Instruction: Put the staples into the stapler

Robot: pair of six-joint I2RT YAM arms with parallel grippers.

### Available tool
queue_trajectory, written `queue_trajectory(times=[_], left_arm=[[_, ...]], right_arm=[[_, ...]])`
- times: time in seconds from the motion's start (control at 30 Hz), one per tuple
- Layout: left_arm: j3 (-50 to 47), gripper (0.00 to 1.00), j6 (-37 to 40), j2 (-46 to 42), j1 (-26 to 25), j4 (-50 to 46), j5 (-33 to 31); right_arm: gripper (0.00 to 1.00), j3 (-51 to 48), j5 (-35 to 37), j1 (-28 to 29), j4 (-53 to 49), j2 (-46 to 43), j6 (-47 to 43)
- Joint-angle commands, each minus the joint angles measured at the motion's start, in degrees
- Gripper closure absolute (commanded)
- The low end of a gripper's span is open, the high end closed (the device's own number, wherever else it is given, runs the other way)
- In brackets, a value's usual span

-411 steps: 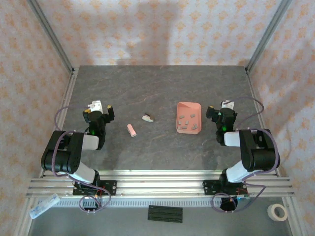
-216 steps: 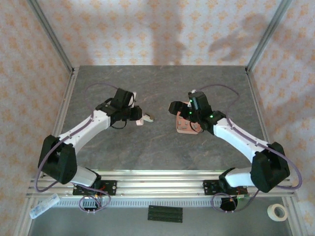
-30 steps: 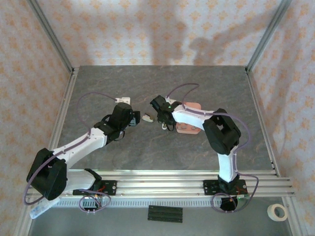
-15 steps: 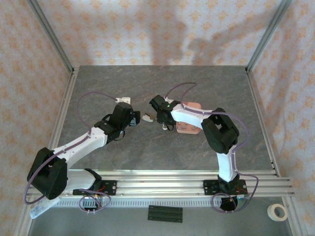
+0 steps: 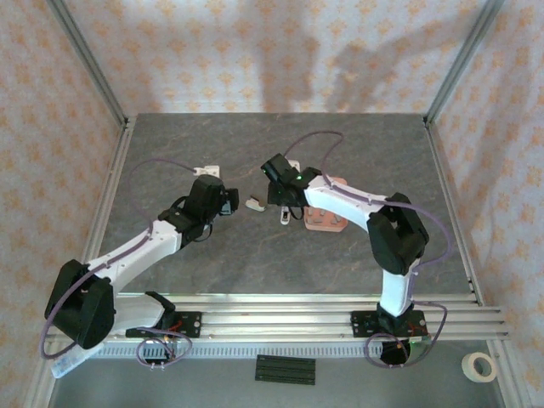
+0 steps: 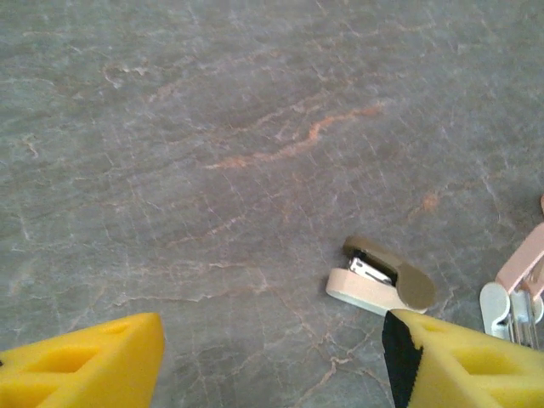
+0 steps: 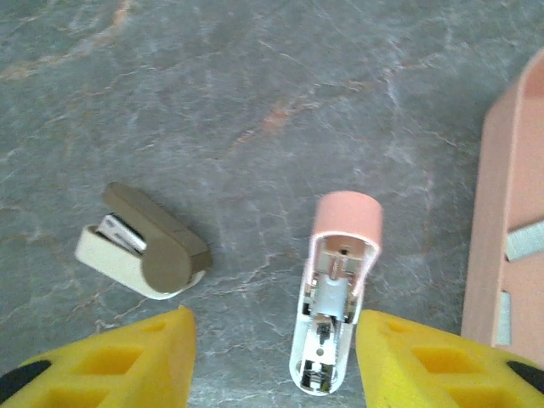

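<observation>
Two tools, jaws apart, both empty — left tool (image 6: 272, 364) near a beige gadget (image 6: 380, 282), right tool (image 7: 276, 357) over the opened stapler (image 7: 336, 289), which lies flat on the grey marbled desk (image 5: 255, 144) beside the pink tray (image 7: 510, 170) — peach patterned walls (image 5: 255, 51).

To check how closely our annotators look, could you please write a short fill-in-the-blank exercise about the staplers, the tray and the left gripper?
1. The pink stapler lies on the table with its lid flipped ____, metal channel showing.
2. The grey staples sit inside the salmon ____.
3. In the right wrist view, the beige stapler lies to the pink stapler's ____.
4. The left gripper has its jaws ____, holding nothing.

Missing words: open; tray; left; open.
</observation>
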Motion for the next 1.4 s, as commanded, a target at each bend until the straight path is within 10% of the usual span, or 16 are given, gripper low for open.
queue_trajectory(times=[0.0, 0.27, 0.8, 1.0, 1.17, 1.37], left_arm=[[-1.83, 0.3, -3.18, -2.44, 2.28, -1.02, 0.69], [-4.79, 0.3, -6.12, -6.16, 6.94, -0.69, 3.28], [-4.99, 0.3, -6.4, -7.41, 8.11, -1.97, 3.18], [-5.21, 0.3, -6.55, -7.78, 8.27, -2.06, 3.11], [-5.25, 0.31, -6.49, -8.26, 8.2, -2.33, 2.88], [-5.92, 0.31, -6.11, -9.08, 8.22, -1.94, 3.49]], right_arm=[[0.45, 4.62, -3.34, 0.15, -2.59, 2.13, -7.37], [0.2, 13.87, -8.95, 0.96, -6.14, 10.2, -21.59], [0.16, 28.78, -10.93, 2.09, -12.52, 24.88, -36.77], [0.25, 32.56, -10.44, 2.1, -13.25, 28.88, -37.4], [0.58, 33.3, -10.34, 2.1, -12.73, 29.36, -37.01], [0.71, 28.77, -10.12, 2.09, -7.5, 23.67, -34.86]])
